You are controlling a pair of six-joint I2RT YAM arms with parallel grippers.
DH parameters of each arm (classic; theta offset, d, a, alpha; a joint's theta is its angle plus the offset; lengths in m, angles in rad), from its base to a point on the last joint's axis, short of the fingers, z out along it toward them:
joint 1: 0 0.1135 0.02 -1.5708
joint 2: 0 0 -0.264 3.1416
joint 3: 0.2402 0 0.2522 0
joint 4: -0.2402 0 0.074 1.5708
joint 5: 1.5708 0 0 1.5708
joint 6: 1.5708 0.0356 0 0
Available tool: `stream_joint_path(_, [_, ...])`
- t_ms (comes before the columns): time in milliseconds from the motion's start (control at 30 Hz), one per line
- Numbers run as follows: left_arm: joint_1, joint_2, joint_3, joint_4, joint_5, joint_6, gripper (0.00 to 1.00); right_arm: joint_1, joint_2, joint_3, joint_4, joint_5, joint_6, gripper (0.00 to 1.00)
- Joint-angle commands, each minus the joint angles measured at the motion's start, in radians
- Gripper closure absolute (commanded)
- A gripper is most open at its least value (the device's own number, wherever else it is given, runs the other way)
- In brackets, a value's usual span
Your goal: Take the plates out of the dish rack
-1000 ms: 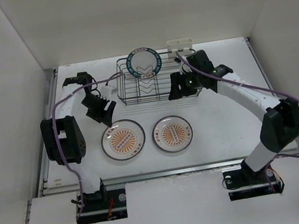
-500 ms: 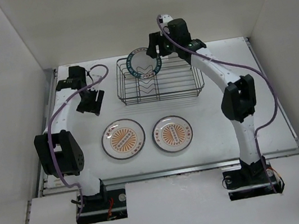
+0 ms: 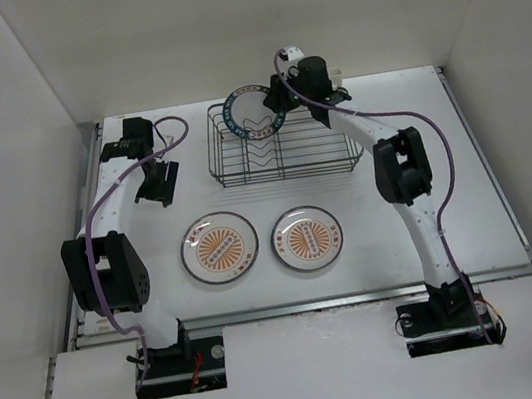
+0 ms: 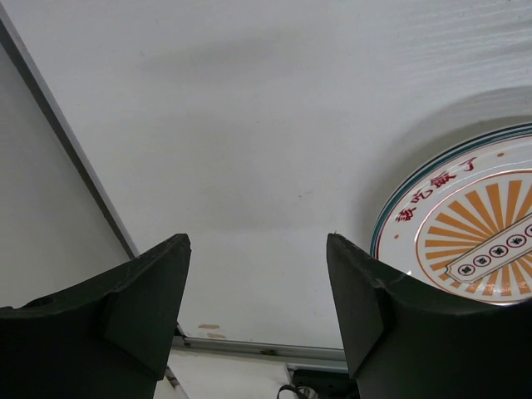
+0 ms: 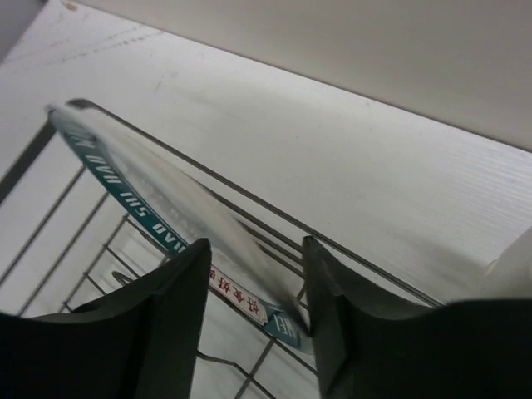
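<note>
One teal-rimmed plate (image 3: pixel 254 112) stands upright in the back left of the dark wire dish rack (image 3: pixel 285 161). My right gripper (image 3: pixel 277 96) reaches in at its right rim. In the right wrist view the lettered rim (image 5: pixel 150 199) runs between the fingers of the right gripper (image 5: pixel 256 249), close to the right finger, and the jaws stand apart around it. Two sunburst plates (image 3: pixel 219 248) (image 3: pixel 306 239) lie flat on the table in front of the rack. My left gripper (image 3: pixel 156 187) hangs open and empty left of the rack, with a sunburst plate (image 4: pixel 474 224) at the right of its view.
White walls close in the table (image 3: pixel 396 189) on three sides. A metal rail (image 4: pixel 249 347) runs along the table's edge below the left gripper (image 4: pixel 258 249). A white object (image 5: pixel 517 266) shows at the right edge of the right wrist view.
The right arm swung from the rack's right front corner up to the back and came onto the standing plate's rim. The left arm pulled back and left, away from the flat plates.
</note>
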Motion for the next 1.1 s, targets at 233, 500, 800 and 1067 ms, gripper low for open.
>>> stream_joint_path(233, [-0.002,0.013,-0.004,-0.011,-0.033,-0.013,0.36,-0.013,-0.089,-0.046,0.224,-0.058,-0.051,0.89])
stream_joint_path(500, [-0.002,0.013,0.008,-0.011,0.019,-0.013,0.36,-0.013,-0.190,-0.099,0.233,-0.058,-0.154,1.00])
stream_joint_path(800, [-0.057,0.135,0.334,0.013,0.114,0.010,0.32,-0.013,-0.293,-0.118,0.233,-0.049,-0.204,1.00])
stream_joint_path(1067, [-0.112,0.494,0.784,-0.046,0.135,-0.079,0.29,-0.013,-0.538,-0.276,0.201,0.069,-0.146,1.00])
